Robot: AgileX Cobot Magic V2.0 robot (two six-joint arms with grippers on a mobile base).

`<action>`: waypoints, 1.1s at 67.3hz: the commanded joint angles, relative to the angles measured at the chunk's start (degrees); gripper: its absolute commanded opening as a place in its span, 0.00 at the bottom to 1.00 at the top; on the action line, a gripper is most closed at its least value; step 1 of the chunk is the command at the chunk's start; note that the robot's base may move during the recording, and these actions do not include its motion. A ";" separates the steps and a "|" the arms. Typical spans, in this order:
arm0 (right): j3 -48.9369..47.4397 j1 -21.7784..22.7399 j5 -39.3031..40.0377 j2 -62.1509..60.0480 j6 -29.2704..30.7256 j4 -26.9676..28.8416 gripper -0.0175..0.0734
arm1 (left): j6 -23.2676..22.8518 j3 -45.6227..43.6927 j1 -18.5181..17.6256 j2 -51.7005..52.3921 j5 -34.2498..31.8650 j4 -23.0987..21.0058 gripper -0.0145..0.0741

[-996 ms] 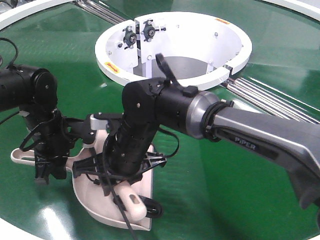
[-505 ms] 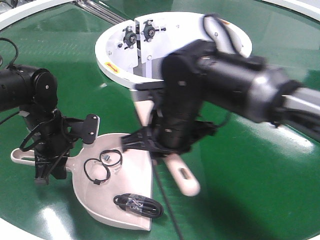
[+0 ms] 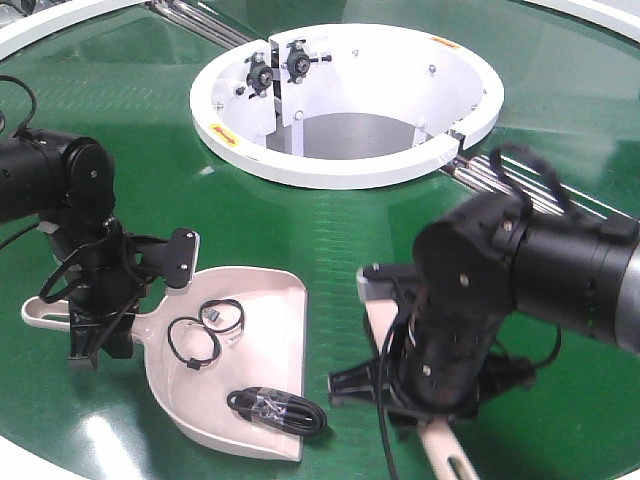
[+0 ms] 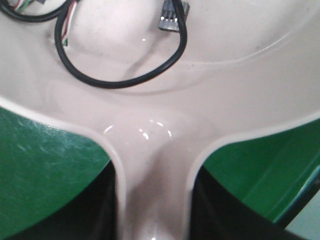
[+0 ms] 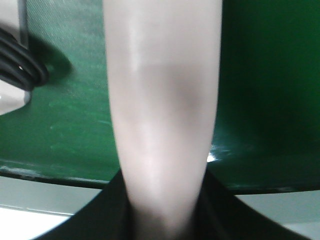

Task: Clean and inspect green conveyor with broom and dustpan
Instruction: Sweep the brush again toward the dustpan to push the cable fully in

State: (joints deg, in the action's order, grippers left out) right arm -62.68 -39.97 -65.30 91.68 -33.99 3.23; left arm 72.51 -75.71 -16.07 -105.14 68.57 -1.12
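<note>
The pale pink dustpan (image 3: 255,330) lies flat on the green conveyor (image 3: 330,225) at the front left. My left gripper (image 3: 100,325) is shut on its handle (image 4: 152,195), whose neck fills the space between the dark fingers (image 4: 95,210). Thin black cable loops (image 4: 120,80) and a bundled black cable (image 3: 275,408) rest inside the pan. To the pan's right, my right gripper (image 3: 425,395) is shut on the broom (image 3: 378,300), held low over the belt. Its beige handle (image 5: 162,115) runs between the jaws, and the slotted end (image 3: 448,458) points to the front edge. The bristles are hidden.
The big white ring opening (image 3: 345,170) lies behind both arms, with metal rollers (image 3: 510,180) at its right. The belt's white rim (image 5: 40,200) runs close under the right gripper at the front. A corner of the pan with the black cable (image 5: 17,65) shows left of the broom.
My right arm has swung the broom off the dustpan, to the right and toward the front edge. The cables now lie uncovered in the pan. The left arm and dustpan have not moved.
</note>
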 commanded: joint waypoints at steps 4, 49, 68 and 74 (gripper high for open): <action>0.75 0.15 6.63 -1.91 0.91 6.07 0.19 | -1.07 -1.52 -0.25 2.76 -0.64 -1.00 0.16; -14.73 -7.21 9.91 14.71 8.05 17.70 0.19 | -1.07 -1.52 -0.25 2.76 -0.64 -1.00 0.16; -23.71 -7.21 9.01 17.03 8.68 16.29 0.19 | -1.07 -1.52 -0.25 2.76 -0.64 -1.00 0.16; -23.79 -7.10 8.48 17.03 8.61 14.82 0.19 | -1.07 -1.52 -0.25 2.76 -0.64 -1.00 0.16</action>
State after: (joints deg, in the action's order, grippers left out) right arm -84.55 -47.26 -56.96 111.56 -25.96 19.11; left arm 72.40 -75.71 -16.07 -105.14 68.17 -0.94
